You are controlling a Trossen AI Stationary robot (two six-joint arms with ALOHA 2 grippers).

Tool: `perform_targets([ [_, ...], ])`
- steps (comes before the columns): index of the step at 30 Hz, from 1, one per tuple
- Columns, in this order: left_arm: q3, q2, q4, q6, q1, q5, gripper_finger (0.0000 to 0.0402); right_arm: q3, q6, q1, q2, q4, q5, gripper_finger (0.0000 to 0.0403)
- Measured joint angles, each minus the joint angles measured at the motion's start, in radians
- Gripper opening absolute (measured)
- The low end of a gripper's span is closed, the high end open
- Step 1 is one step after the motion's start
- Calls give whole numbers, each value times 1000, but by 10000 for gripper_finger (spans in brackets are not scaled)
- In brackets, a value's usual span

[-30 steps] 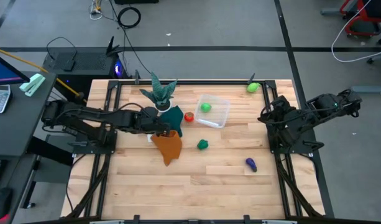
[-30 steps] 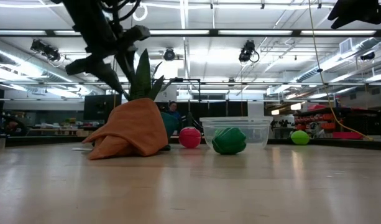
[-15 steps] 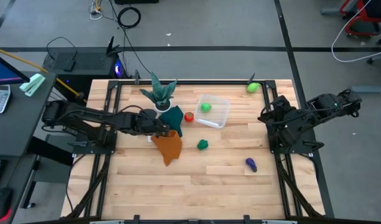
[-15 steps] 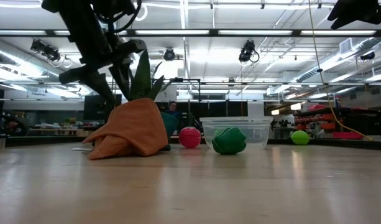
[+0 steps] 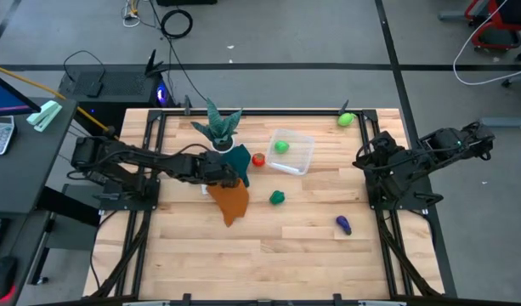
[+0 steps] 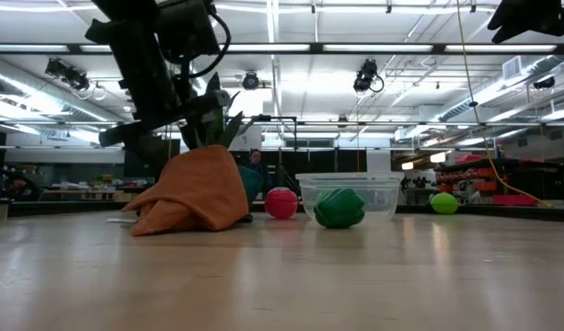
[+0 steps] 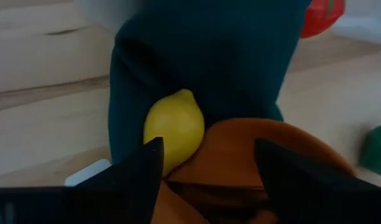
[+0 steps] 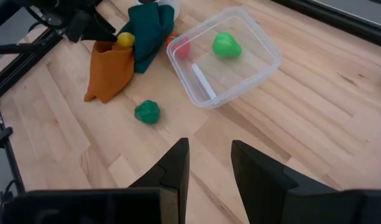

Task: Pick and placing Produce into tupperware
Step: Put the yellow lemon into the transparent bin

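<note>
Left gripper (image 7: 206, 163) is spreading wider than before, empty, descending toward the lemon (image 7: 174, 127) between teal cloth (image 7: 209, 56) and orange cloth (image 7: 265, 155); right gripper (image 8: 209, 165) idling, narrowly parted.

Landmark: clear squarish plastic tupperware (image 5: 301, 156), mid-table.
- In it: light green toy fruit (image 5: 281, 146).
- Just beside its left wall: red toy fruit (image 5: 258, 159).
- In front, near: dark green toy vegetable (image 5: 277, 197).
- Front-right, well apart: purple toy vegetable (image 5: 343, 224).
- Behind-right, at the table's corner: second light green toy fruit (image 5: 346, 120).
- Left: teal cloth (image 5: 238, 161); orange cloth (image 5: 231, 201) before it; yellow toy lemon (image 7: 173, 127) between the cloths.
- Behind-left: teal spiky plant in a white pot (image 5: 219, 126).
- Left gripper (image 7: 206, 149): over the orange cloth's edge.
</note>
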Motion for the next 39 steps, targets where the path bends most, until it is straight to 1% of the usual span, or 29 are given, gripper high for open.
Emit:
perform_targets([
  [8,0,36,-6,6,0,0,318,0,13,0,2,1,0,86],
  [16,0,64,-6,40,0,1,344,0,14,0,16,3,0,86],
  [18,2,80,15,52,0,0,346,0,14,0,17,3,0,86],
  [20,0,90,-5,61,0,-5,346,0,17,0,22,3,0,86],
  [22,1,102,23,71,0,-5,346,0,16,0,22,5,0,86],
  [31,1,112,43,97,0,-22,345,0,21,0,38,7,-10,86],
  [35,1,112,34,103,1,-29,332,0,21,0,39,7,-14,86],
  [39,1,112,24,107,1,-31,310,0,22,0,38,7,-16,86],
])
